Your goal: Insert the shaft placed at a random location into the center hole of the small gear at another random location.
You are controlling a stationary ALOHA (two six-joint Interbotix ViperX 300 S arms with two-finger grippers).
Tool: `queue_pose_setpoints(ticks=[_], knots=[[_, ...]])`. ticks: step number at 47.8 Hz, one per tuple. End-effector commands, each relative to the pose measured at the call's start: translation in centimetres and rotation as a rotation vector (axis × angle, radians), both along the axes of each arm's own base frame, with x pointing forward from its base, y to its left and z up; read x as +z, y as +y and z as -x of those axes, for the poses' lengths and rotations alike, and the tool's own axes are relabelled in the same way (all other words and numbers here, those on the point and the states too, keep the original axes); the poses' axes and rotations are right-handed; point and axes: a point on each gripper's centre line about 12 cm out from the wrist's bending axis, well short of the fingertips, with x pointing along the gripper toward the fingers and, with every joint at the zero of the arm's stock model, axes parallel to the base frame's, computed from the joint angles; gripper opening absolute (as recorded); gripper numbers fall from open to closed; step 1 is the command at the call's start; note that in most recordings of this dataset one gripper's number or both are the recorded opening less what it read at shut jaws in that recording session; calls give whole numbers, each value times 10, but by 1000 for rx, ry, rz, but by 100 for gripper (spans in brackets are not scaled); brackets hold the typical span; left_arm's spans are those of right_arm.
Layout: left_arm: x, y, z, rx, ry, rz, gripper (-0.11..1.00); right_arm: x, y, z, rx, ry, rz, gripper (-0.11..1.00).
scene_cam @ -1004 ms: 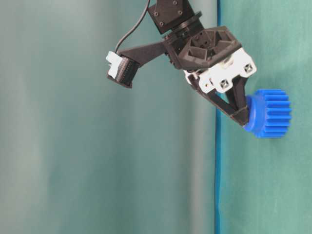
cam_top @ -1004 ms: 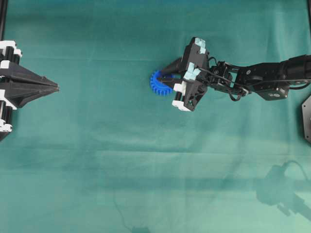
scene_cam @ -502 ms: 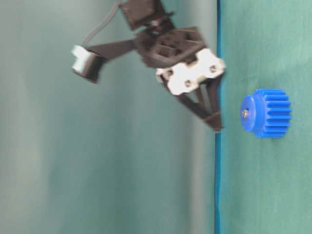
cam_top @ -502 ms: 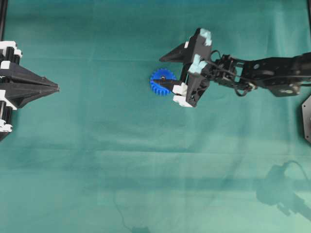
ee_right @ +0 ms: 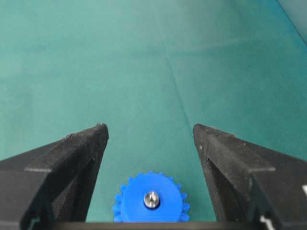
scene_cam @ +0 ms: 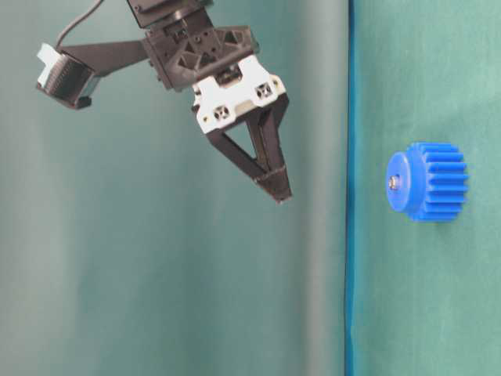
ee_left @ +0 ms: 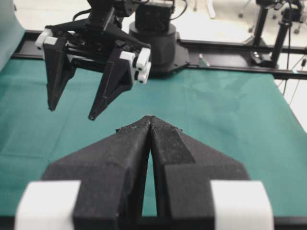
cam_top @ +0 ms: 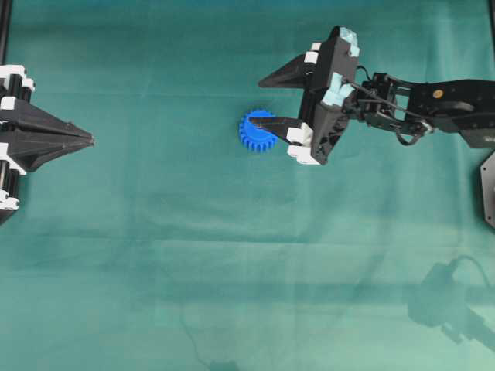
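The small gear [cam_top: 249, 136] lies flat on the green cloth, hub up. The shaft [ee_right: 152, 199] stands in the center hole, its shiny round end showing in the hub; the hole itself is filled and hidden. The shaft also shows in the table-level view [scene_cam: 394, 182] on the gear [scene_cam: 432, 182]. My right gripper [cam_top: 256, 105] is open and empty, raised well above the gear [ee_right: 132, 205], with its fingers [ee_right: 86, 143] spread either side of it. My left gripper [cam_top: 90, 141] is shut and empty at the far left, and the gear is out of its wrist view.
The green cloth [cam_top: 232, 255] covers the whole table. The right arm [cam_top: 433, 108] reaches in from the right edge. In the left wrist view the right gripper [ee_left: 72, 112] hangs above the cloth in front of its base [ee_left: 153, 33].
My right gripper has opened, let go of the shaft in the gear's hub, and lifted up and back toward the right. The gear and left arm stayed still.
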Motion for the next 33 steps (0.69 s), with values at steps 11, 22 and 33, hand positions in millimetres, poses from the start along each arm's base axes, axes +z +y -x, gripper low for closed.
queue_pose_setpoints(ticks=[11, 22, 33], knots=[[4, 0, -1, 2, -11, 3, -1, 21, 16, 45, 18, -50, -3, 74], [4, 0, -1, 2, -11, 5, -1, 23, 27, 90, 28, -48, -15, 74], [3, 0, -1, 2, -5, 5, -1, 25, 34, 119, 43, -16, -31, 74]])
